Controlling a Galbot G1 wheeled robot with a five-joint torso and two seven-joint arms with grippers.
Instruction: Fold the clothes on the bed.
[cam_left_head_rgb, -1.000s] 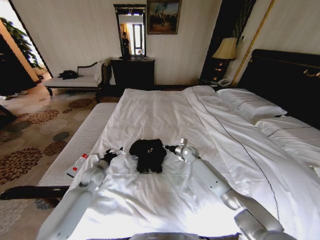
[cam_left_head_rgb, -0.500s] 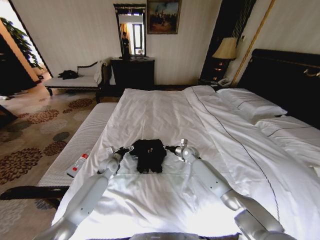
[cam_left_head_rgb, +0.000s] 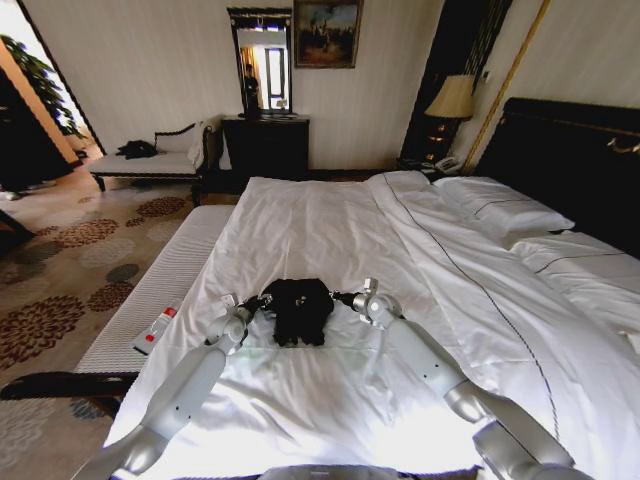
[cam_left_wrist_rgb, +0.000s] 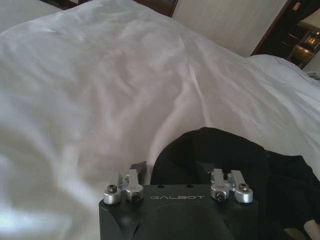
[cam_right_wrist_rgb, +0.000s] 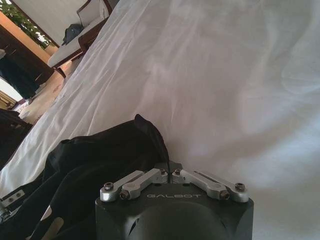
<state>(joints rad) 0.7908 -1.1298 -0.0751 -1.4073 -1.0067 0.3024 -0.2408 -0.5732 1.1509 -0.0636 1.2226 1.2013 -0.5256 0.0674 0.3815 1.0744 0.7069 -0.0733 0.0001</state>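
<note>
Two grippers are set against the bunched black T-shirt (cam_left_head_rgb: 297, 308) on the bed (cam_left_head_rgb: 330, 230): left gripper (cam_left_head_rgb: 258, 301) spread wide, right gripper (cam_left_head_rgb: 338, 296) pinched onto its edge.

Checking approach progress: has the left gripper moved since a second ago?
Yes. In the head view the left gripper has swung inward across the bed, from beside the T-shirt to its left edge.

This is a hotel bedroom, with a very big white bed (cam_left_head_rgb: 330, 230) and dark wooden headboard (cam_left_head_rgb: 570, 165), a yellow-shaded lamp (cam_left_head_rgb: 452, 98), a gold-framed painting (cam_left_head_rgb: 326, 33) and flowery carpet (cam_left_head_rgb: 70, 270).
</note>
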